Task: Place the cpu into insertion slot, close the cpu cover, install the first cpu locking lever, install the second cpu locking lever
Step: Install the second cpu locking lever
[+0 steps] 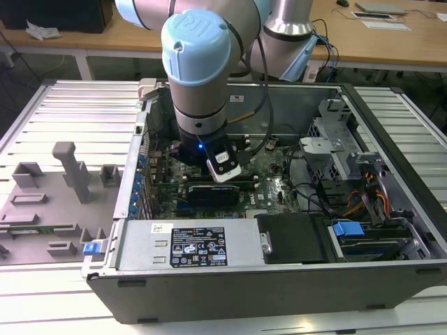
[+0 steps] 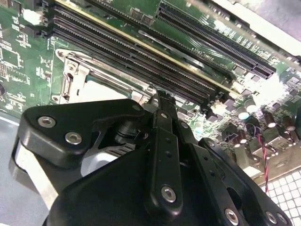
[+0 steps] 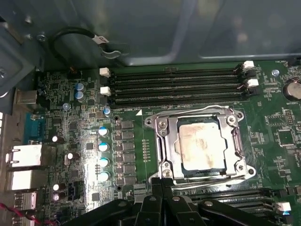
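Your hand (image 3: 162, 181) sat with fingers closed together, empty, at the cpu cover (image 3: 201, 141)'s edge; the cpu (image 3: 200, 143) lay seated, so press the lever gently.

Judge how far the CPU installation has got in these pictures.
Done: the cpu is seated, and the cpu cover lies flat around it. In hand: the gripper, jaws together, is at the cover's edge beside a thin locking lever. Left: whether either lever is latched cannot be told, so count both as open items.
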Motion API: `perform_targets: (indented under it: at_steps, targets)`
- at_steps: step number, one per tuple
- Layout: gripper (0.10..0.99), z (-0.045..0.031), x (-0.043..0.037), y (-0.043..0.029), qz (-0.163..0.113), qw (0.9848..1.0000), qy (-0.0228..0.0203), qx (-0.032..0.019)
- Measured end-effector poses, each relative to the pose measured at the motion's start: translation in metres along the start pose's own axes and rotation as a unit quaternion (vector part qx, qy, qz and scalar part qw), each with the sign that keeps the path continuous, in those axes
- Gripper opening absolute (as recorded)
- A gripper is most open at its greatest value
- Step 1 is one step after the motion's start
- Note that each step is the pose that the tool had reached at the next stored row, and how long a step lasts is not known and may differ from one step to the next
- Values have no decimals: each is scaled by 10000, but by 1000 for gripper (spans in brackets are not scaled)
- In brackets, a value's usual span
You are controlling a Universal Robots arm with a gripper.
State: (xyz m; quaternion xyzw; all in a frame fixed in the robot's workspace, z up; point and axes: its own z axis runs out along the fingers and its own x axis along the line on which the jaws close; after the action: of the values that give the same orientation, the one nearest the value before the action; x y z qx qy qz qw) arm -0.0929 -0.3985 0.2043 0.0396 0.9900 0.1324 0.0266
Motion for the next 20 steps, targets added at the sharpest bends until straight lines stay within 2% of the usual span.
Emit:
perform_targets:
  at_steps: [9,15,20]
  targets:
    - [106,37,48,47,-6,10000,2,-1]
    - [106,85,70,37,-9,10000,3,1]
    - [106,93,72,36,-9,10000,3,6]
